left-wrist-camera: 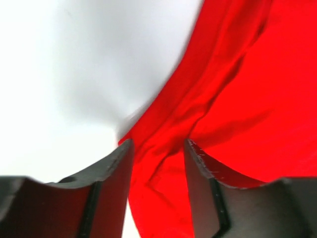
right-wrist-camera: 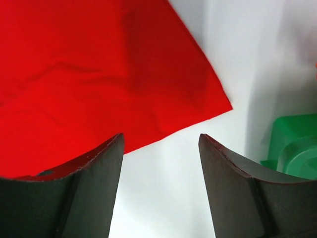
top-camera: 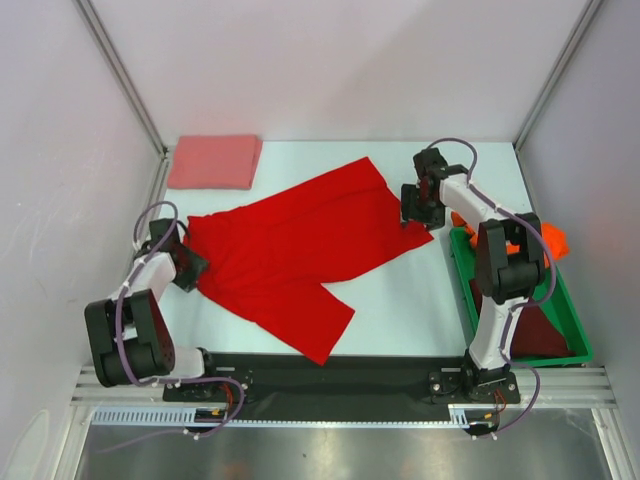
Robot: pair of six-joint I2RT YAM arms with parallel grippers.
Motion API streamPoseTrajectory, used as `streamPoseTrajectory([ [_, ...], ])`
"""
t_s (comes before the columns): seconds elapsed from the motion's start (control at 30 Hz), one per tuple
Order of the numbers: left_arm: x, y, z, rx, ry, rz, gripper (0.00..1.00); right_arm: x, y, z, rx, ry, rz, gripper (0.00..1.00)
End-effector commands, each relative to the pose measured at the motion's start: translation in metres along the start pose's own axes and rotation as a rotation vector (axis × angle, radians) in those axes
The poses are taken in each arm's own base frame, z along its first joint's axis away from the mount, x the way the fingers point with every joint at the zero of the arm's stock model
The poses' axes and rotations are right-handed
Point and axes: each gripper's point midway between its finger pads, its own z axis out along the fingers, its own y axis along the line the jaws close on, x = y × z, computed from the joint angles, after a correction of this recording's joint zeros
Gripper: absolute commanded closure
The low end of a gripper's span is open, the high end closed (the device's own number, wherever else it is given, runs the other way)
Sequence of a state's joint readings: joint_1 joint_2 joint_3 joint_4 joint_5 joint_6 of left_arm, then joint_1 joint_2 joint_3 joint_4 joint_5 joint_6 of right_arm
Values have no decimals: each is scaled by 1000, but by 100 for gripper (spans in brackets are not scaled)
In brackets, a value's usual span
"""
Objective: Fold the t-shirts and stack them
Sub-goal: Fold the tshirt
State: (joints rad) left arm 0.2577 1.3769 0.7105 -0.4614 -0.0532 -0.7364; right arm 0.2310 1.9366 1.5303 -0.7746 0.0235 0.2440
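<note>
Tabletop, white, is filling the overhead view. I am running both arms from its bottom edge.

A bright red t-shirt is lying spread open across the centre, slanting from lower left to upper right, with one sleeve trailing toward the bottom. At the right edge a green bin is holding a dark maroon shirt, with an orange one spilling over its upper end. A salmon-pink shirt is sitting folded square in the upper left.

The left gripper is sitting at the red shirt's left edge. The right gripper is hovering at its rightmost corner.

I am judging the cloth to be light, limp and easy to drag, so it will sag and bunch. I should pinch it at corners or hems rather than mid-panel.

The left wrist view is showing what the overhead view cannot. The left gripper has its jaws parted, with a raised wrinkle of red cloth running between them, not clamped.

The right wrist view is showing the right gripper wide open and holding nothing. The shirt's pointed corner is lying just above the gap, and bare table is showing between the fingers. A corner of the bin is at the lower right of that view.

Only the overhead view is showing the folded shirt and the whole layout.
</note>
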Motion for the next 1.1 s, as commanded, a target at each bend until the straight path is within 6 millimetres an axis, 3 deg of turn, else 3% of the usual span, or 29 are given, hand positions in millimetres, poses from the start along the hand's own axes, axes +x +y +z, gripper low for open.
streamPoseTrajectory([
  [0.0, -31, -9, -30, 22, -115, 83, 47, -8, -8, 1, 35, -22, 36, 34],
  [0.1, -29, -28, -58, 116, -134, 155, 42, 2, -16, 3, 58, -21, 46, 35],
  [0.2, -4, -44, -87, 217, -120, 247, 41, 7, -26, 4, 81, -22, 54, 37],
  [0.27, 26, -62, -113, 326, -117, 316, 42, 8, -33, 6, 86, -13, 69, 38],
  [0.33, 76, -70, -128, 388, -61, 416, 46, 8, -35, 10, 78, -9, 79, 40],
  [0.4, 106, -58, -136, 399, -37, 469, 51, 8, -36, 10, 73, -9, 79, 41],
  [0.43, 132, -59, -144, 438, -21, 541, 54, 7, -36, 10, 71, -11, 80, 41],
  [0.47, 144, -59, -153, 488, -32, 578, 56, 6, -35, 9, 68, -18, 78, 41],
  [0.57, 198, -38, -156, 516, 10, 757, 63, 3, -31, 4, 36, -30, 79, 41],
  [0.6, 212, -27, -147, 469, 34, 818, 63, 2, -31, 1, 28, -34, 82, 42],
  [0.63, 234, -18, -150, 477, 71, 898, 64, 2, -30, 1, 24, -34, 80, 41],
  [0.7, 254, -14, -151, 431, 59, 1008, 63, 3, -29, -1, 16, -35, 82, 41],
  [0.73, 273, -8, -160, 448, 70, 1081, 61, 2, -28, -3, 9, -41, 83, 41],
  [0.8, 288, -15, -173, 439, 48, 1156, 54, 4, -28, -5, 6, -39, 85, 41],
  [0.83, 304, -8, -165, 389, 32, 1258, 52, 3, -27, -7, 3, -48, 85, 41],
  [0.87, 307, -10, -165, 367, -6, 1298, 51, 2, -27, -9, -2, -56, 88, 41],
  [0.9, 316, -21, -176, 385, -19, 1318, 50, 4, -27, -9, -3, -54, 89, 41],
  [1.07, 343, -32, -179, 387, -69, 1454, 56, 4, -28, -16, -4, -65, 86, 42],
])
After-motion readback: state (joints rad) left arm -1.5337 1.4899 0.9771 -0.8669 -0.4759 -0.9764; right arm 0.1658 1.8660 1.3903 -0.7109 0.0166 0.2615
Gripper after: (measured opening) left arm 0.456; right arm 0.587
